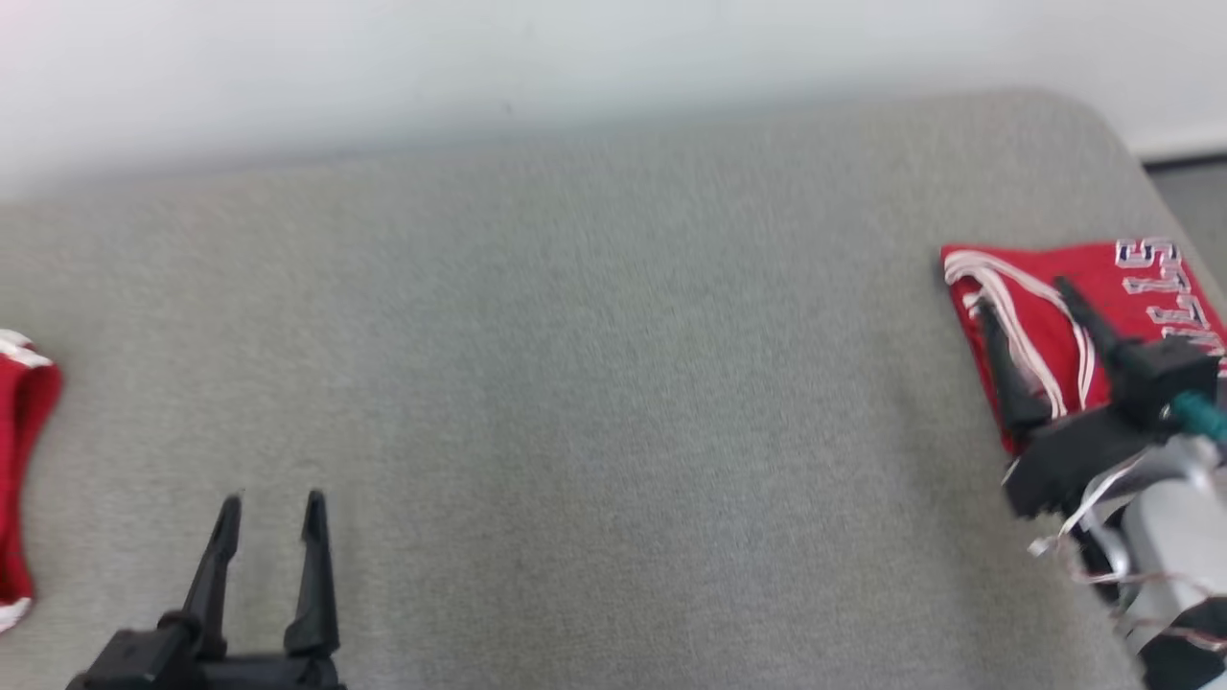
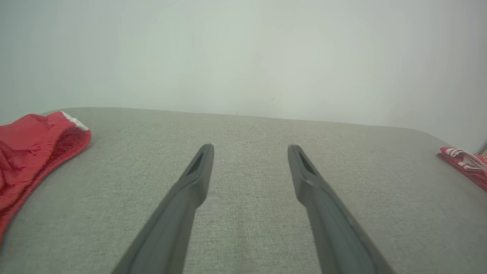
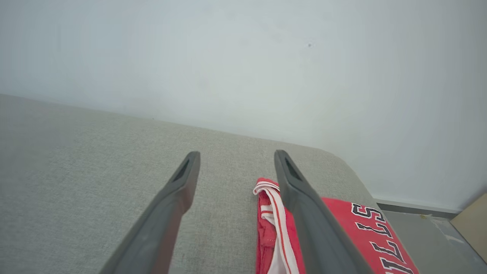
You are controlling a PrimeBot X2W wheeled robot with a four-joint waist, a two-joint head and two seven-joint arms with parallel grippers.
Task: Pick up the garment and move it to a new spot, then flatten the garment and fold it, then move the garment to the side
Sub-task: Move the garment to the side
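**Near edge, lower left:** the left gripper (image 1: 272, 500), fingers spread and empty, sits above the bare grey pad (image 1: 613, 383), with a red cloth (image 1: 21, 450) at the pad's left edge. **Farther, at right:** the right gripper (image 1: 1018, 297), fingers likewise spread with nothing pinched, is set over the left edge of the garment (image 1: 1093, 268). The garment lies folded, red with white stripes and lettering, near the pad's rounded right corner; whether a finger touches it cannot be told. **Behind:** a pale wall (image 1: 575, 57).
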